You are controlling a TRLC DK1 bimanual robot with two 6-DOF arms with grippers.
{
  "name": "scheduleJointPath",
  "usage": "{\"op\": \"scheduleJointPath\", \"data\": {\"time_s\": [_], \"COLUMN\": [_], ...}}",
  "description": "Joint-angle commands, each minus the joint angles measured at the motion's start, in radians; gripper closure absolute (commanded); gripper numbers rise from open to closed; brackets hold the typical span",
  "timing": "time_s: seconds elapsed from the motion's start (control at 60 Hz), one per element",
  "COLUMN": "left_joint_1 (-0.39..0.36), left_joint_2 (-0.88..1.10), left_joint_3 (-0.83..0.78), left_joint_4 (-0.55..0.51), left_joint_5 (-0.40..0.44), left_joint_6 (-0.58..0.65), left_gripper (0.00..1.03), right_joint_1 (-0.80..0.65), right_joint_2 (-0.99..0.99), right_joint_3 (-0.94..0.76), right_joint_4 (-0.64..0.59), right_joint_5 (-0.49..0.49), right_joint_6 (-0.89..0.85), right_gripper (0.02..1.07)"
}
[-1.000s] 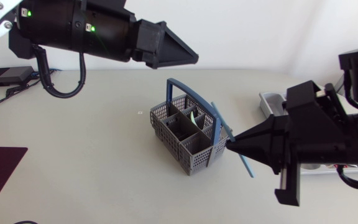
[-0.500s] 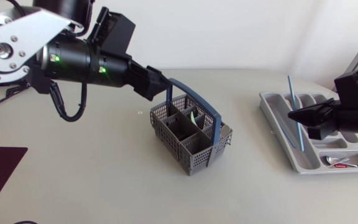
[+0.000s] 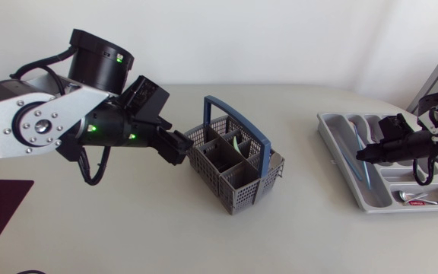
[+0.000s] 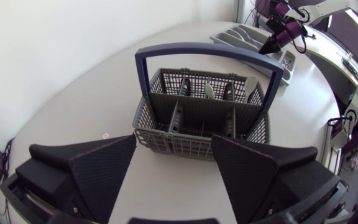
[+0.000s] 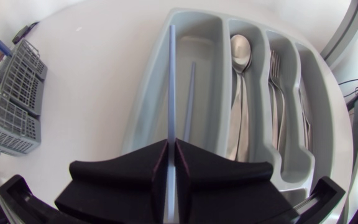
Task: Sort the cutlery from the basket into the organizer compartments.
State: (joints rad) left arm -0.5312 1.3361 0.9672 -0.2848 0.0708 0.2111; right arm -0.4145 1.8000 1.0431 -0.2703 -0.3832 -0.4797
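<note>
At the frame's right, the right gripper (image 3: 362, 156) is clamped on a slim blue plastic stick (image 5: 171, 81), whose long axis runs along the outermost slot of the grey plastic organizer tray (image 5: 143, 106) beneath. The left gripper (image 4: 174, 144), jaws apart and empty, faces the grey mesh basket (image 4: 197, 112) at centre.

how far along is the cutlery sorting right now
Well underway. Done: the organizer holds spoons, forks and one blue stick. In hand: the right gripper is shut on a second blue stick, held over the organizer beside the first. Left: at least two pale pieces stand in the basket, with the open left gripper just short of it.
</note>
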Motion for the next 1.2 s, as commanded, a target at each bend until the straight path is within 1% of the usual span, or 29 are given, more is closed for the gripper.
{"op": "scheduleJointPath", "data": {"time_s": [0.0, 0.117, 0.167, 0.217, 0.25, 0.333, 0.45, 0.483, 0.617, 0.65, 0.683, 0.7, 0.733, 0.8, 0.817, 0.95, 0.967, 1.083, 1.183], "left_joint_1": [0.013, 0.017, 0.019, 0.022, 0.022, 0.022, 0.023, 0.027, 0.042, 0.050, 0.053, 0.057, 0.062, 0.069, 0.071, 0.088, 0.091, 0.100, 0.105], "left_joint_2": [0.028, 0.040, 0.044, 0.048, 0.049, 0.057, 0.066, 0.067, 0.077, 0.083, 0.087, 0.092, 0.097, 0.100, 0.103, 0.126, 0.132, 0.199, 0.262], "left_joint_3": [-0.018, -0.027, -0.028, -0.028, -0.028, -0.032, -0.044, -0.047, -0.059, -0.067, -0.068, -0.071, -0.078, -0.084, -0.084, -0.084, -0.084, -0.073, -0.042], "left_joint_4": [0.016, 0.029, 0.030, 0.033, 0.035, 0.038, 0.049, 0.052, 0.067, 0.078, 0.082, 0.084, 0.090, 0.099, 0.101, 0.114, 0.116, 0.145, 0.161], "left_joint_5": [-0.006, -0.006, -0.006, -0.006, -0.006, -0.006, -0.008, -0.008, -0.008, -0.006, -0.006, -0.006, -0.006, -0.006, -0.006, -0.006, -0.003, 0.004, 0.012], "left_joint_6": [0.025, 0.030, 0.030, 0.030, 0.030, 0.030, 0.033, 0.034, 0.036, 0.037, 0.037, 0.037, 0.037, 0.036, 0.036, 0.036, 0.036, 0.037, 0.039], "left_gripper": [0.20, 0.20, 0.20, 0.20, 0.20, 0.20, 0.21, 0.21, 0.22, 0.27, 0.30, 0.32, 0.39, 0.46, 0.49, 0.69, 0.73, 0.90, 0.99], "right_joint_1": [0.013, 0.025, 0.028, 0.029, 0.029, 0.028, 0.031, 0.034, 0.089, 0.125, 0.149, 0.160, 0.191, 0.229, 0.244, 0.329, 0.338, 0.411, 0.454], "right_joint_2": [0.052, 0.096, 0.104, 0.111, 0.111, 0.098, 0.015, -0.018, -0.174, -0.225, -0.254, -0.263, -0.294, -0.324, -0.332, -0.332, -0.329, -0.287, -0.254], "right_joint_3": [0.032, 0.052, 0.052, 0.054, 0.054, 0.046, 0.006, -0.009, -0.080, -0.098, -0.107, -0.110, -0.118, -0.126, -0.127, -0.126, -0.126, -0.126, -0.126], "right_joint_4": [0.025, 0.031, 0.036, 0.043, 0.046, 0.046, 0.049, 0.049, 0.034, 0.011, -0.007, -0.015, -0.029, -0.043, -0.047, -0.060, -0.060, -0.055, -0.056], "right_joint_5": [0.023, 0.040, 0.046, 0.053, 0.053, 0.052, 0.049, 0.044, 0.014, 0.000, -0.010, -0.013, -0.017, -0.042, -0.048, -0.060, -0.065, -0.082, -0.109], "right_joint_6": [0.032, 0.043, 0.044, 0.047, 0.047, 0.047, 0.047, 0.049, 0.049, 0.052, 0.056, 0.059, 0.076, 0.090, 0.099, 0.130, 0.131, 0.156, 0.167], "right_gripper": [1.01, 0.99, 0.96, 0.89, 0.82, 0.68, 0.48, 0.44, 0.43, 0.43, 0.44, 0.46, 0.54, 0.64, 0.69, 0.97, 0.99, 1.01, 1.01]}}
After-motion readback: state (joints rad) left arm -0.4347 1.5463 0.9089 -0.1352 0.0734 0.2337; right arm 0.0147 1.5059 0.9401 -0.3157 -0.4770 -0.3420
